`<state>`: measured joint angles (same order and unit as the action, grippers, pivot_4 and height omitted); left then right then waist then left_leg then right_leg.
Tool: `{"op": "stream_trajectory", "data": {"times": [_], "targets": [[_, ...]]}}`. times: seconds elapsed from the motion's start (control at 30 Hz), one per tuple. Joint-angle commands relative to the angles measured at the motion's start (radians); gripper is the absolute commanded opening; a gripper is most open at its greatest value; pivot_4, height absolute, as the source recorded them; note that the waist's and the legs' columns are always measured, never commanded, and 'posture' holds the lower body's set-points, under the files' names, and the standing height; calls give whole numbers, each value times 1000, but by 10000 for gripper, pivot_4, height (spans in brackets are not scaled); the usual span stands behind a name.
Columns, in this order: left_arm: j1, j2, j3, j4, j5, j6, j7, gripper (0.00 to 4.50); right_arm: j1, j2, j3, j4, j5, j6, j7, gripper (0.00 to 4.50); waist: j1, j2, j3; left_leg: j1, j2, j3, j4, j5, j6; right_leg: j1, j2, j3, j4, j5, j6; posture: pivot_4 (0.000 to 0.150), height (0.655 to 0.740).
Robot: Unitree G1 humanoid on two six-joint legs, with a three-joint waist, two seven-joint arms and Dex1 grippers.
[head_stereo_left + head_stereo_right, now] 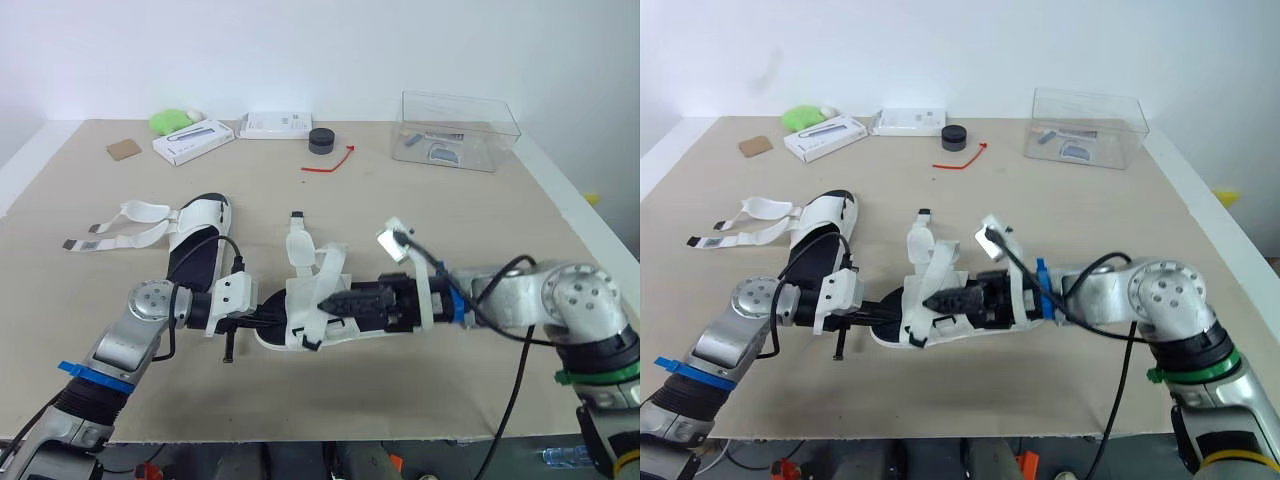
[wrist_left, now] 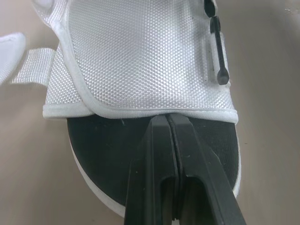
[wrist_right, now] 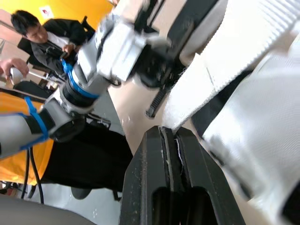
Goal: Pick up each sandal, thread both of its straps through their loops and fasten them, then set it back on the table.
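One white sandal point(image 1: 312, 300) with a black insole lies at the table's middle front, between my two grippers. My left gripper point(image 1: 283, 322) reaches in from the toe end. Its fingers point(image 2: 159, 154) are pressed together over the insole, with the tips at the hem of the white mesh upper point(image 2: 140, 56). My right gripper point(image 1: 325, 300) comes in from the right, shut on the edge of a white strap point(image 3: 225, 70). A second sandal point(image 1: 196, 240) lies back left, and its two straps point(image 1: 120, 228) trail loose to the left.
Along the far edge stand a clear plastic box point(image 1: 458, 130), a black puck point(image 1: 321, 140), a red tie point(image 1: 330, 162), two white boxes point(image 1: 193, 140), a green object point(image 1: 172, 120) and a brown card point(image 1: 124, 149). A person point(image 3: 42, 37) sits off to the side.
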<state>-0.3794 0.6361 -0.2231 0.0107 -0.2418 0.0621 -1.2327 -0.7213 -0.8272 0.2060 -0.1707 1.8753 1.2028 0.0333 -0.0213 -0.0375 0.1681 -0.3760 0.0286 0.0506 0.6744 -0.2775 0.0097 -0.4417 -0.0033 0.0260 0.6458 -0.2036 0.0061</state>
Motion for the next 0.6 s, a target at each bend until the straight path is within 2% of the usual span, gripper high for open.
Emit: {"op": "stream_trajectory", "data": {"times": [0.03, 0.27, 0.6], "targets": [[-6, -6, -6, 9, 22, -7, 10, 0, -60, -4, -33, 86, -99, 51, 95, 782, 0, 0, 0, 0, 0, 0, 0, 0, 0, 0, 0, 0, 0, 0, 0, 1500, 7400], [4, -20, -18, -6, 25, -9, 16, 0, -139, 45, -37, 251, -324, 149, 248, 782, 1, 0, 0, -2, -1, 0, 0, -1, 1, 0, -2, 0, -1, 0, 0, 1500, 7400], [16, -20, -14, -12, 29, -4, 21, 0, -166, 62, -21, 254, -582, 238, 464, 782, 1, 0, 0, -2, -2, 0, 0, -1, 2, -1, -3, -1, -1, 0, 1, 1500, 7400]]}}
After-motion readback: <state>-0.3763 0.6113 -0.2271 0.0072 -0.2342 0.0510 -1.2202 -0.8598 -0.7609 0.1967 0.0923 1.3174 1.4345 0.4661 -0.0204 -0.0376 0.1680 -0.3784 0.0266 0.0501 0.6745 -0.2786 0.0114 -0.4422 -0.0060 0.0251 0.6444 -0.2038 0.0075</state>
